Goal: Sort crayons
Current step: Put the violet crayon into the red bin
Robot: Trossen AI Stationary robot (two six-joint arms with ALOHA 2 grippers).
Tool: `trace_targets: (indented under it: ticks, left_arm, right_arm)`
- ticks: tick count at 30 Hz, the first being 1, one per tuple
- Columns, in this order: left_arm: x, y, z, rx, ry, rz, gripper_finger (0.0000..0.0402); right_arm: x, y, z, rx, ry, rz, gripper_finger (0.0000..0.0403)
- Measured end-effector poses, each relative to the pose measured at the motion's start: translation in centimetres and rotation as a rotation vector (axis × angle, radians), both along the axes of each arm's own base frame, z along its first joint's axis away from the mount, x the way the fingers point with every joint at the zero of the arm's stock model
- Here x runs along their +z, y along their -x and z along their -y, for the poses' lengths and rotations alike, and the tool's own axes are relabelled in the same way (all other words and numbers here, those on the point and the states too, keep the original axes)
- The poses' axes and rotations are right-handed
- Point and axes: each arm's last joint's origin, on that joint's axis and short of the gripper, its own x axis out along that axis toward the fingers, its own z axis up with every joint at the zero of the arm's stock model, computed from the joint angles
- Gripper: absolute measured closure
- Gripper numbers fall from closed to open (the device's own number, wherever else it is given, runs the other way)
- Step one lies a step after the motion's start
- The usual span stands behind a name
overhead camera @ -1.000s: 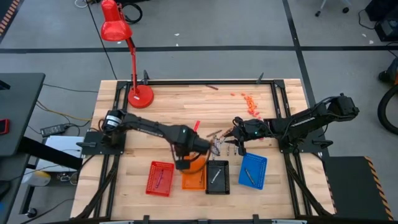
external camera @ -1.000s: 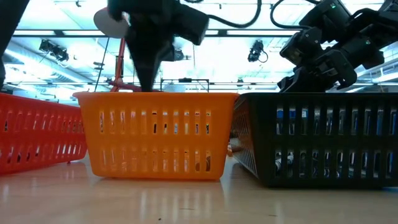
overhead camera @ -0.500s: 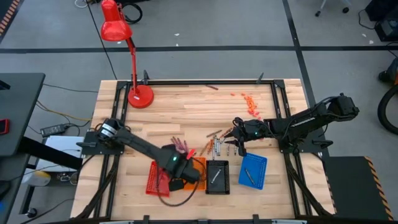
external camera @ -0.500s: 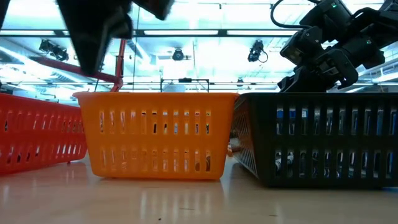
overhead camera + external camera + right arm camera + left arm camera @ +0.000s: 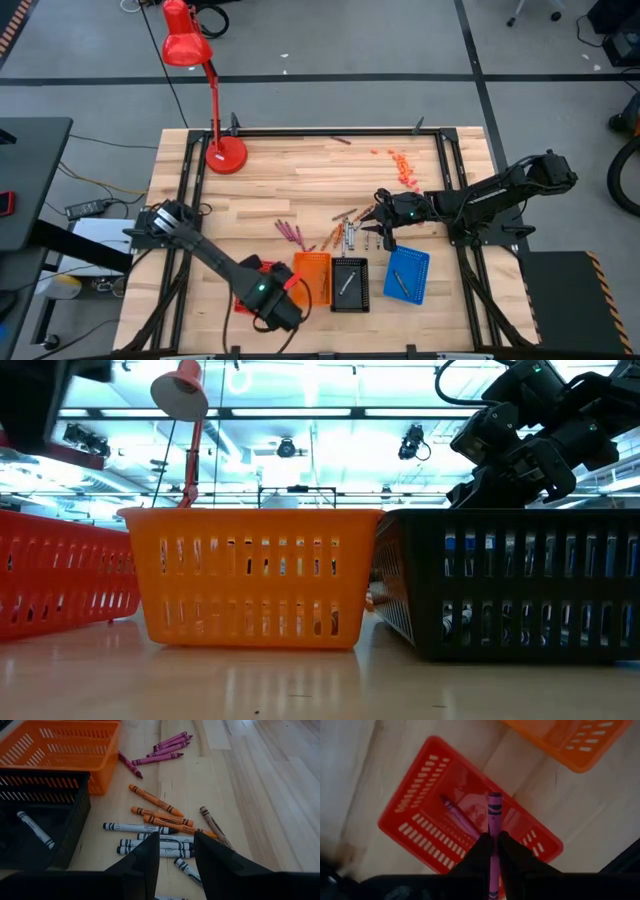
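Left gripper [image 5: 493, 851] clamped on purple crayon [image 5: 494, 815], poised above red tray [image 5: 415, 822] for colour-matched drop | right gripper [image 5: 176, 849] parted, hovering over loose crayons [image 5: 155, 827] beside black tray [image 5: 75, 820], ready to pick

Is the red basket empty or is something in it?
Not empty. One purple crayon lies in the red basket, and the left gripper holds another purple crayon above it.

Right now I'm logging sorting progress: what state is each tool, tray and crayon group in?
Left tool: shut on a purple crayon, above the red tray.
Right tool: open, empty, over the loose crayons.
Red tray: holds one purple crayon.
Orange tray: holds one orange crayon.
Black tray: holds one white crayon.
Loose crayons: unsorted on the table.
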Motion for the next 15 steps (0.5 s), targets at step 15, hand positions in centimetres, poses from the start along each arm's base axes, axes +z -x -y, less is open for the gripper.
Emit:
trace_targets:
  ticks: [15]
  left_arm:
    - [-0.8,2.0,2.0,0.379,-0.105,0.119,0.0374]
  right_arm:
    - [0.0,0.0,0.0,0.006,-0.003,0.0,0.0278]
